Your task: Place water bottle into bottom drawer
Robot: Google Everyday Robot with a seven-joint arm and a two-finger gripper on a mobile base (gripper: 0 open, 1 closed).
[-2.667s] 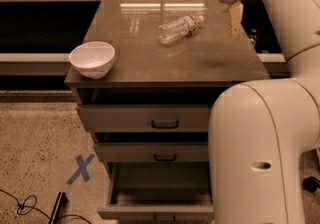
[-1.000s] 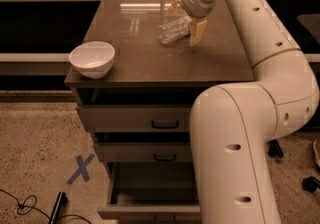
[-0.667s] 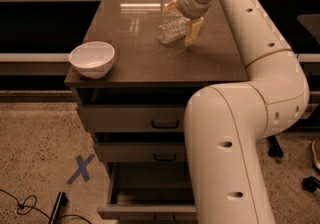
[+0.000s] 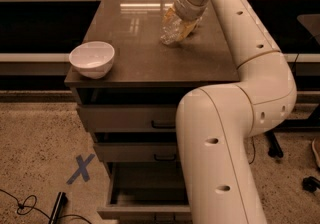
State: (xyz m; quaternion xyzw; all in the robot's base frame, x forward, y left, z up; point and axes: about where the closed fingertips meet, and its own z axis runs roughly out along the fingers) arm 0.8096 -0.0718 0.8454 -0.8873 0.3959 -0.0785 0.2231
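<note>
The water bottle (image 4: pixel 169 34), clear crinkled plastic, lies on its side on the dark cabinet top (image 4: pixel 135 53), towards the back right. My gripper (image 4: pixel 180 24) has come down from above and sits right over the bottle, covering its far end. The bottle still rests on the top. The bottom drawer (image 4: pixel 142 212) is pulled out at the foot of the cabinet; its inside shows and my arm hides its right part.
A white bowl (image 4: pixel 92 59) stands at the front left corner of the cabinet top. Two shallower drawers (image 4: pixel 125 118) above are shut. A blue X mark (image 4: pixel 80 168) and a dark cable (image 4: pixel 30 205) lie on the floor at left.
My gripper moved from the right of the bottle leftwards and down onto it. The bottle has stayed in about the same place.
</note>
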